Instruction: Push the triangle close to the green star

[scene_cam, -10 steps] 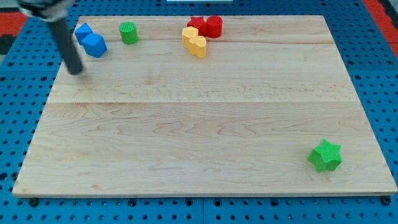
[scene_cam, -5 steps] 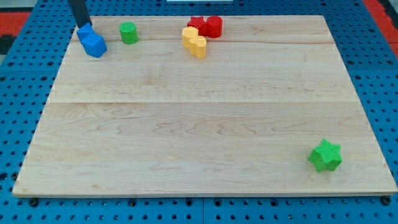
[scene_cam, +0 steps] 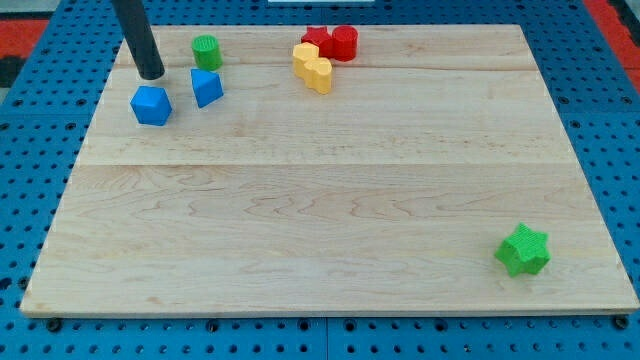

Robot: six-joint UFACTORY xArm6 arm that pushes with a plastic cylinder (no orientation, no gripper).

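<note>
Rod's upper part cut off; my tip left of blue triangle.

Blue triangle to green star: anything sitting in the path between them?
No. In the camera view, only bare board lies between the blue triangle and the green star. My tip sits to the view's left of the triangle.

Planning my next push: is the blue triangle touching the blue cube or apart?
Apart: bare wood shows between the blue triangle and blue cube.

Wooden board (pale planks) carries blue triangle, blue cube, green star.
</note>
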